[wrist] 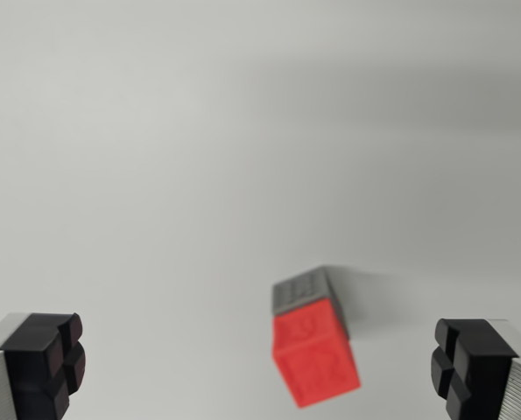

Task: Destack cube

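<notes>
A red cube point(316, 357) stands stacked on a grey cube point(306, 289) on the pale surface, low in the wrist view and right of centre. Only a strip of the grey cube shows past the red one. My gripper point(256, 367) is open above them, its black fingertips point(54, 359) at the wrist view's left and right lower corners. The stack lies between the fingers, nearer the right one, and neither finger touches it. The picture is slightly blurred.
A plain light grey surface point(242, 131) fills the view beyond the stack, with a soft shadow to the right of the cubes.
</notes>
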Robot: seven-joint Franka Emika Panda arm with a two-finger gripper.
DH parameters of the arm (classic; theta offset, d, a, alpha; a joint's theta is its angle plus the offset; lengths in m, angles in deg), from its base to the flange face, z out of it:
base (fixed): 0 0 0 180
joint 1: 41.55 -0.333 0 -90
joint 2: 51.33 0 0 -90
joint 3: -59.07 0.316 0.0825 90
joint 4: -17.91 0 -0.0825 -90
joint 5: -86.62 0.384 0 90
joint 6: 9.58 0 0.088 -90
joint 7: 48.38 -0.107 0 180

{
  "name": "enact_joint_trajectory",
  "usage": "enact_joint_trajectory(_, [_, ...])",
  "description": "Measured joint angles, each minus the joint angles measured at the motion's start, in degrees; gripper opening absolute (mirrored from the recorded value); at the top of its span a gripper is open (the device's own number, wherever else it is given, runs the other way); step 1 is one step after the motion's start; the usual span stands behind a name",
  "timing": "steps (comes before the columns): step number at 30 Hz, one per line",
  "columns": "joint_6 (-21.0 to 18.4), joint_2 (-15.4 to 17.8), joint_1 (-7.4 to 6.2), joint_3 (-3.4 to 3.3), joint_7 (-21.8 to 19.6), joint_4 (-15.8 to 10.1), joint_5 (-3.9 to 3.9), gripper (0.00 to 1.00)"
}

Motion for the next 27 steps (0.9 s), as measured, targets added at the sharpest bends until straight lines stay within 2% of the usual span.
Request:
enact_joint_trajectory(19, [6.16,3.71,0.48,-0.69,7.44,-9.80,-0.38,1.00])
enact_joint_trajectory(27, [9.67,5.44,0.60,-1.30,11.63,-15.02,-0.76,1.00])
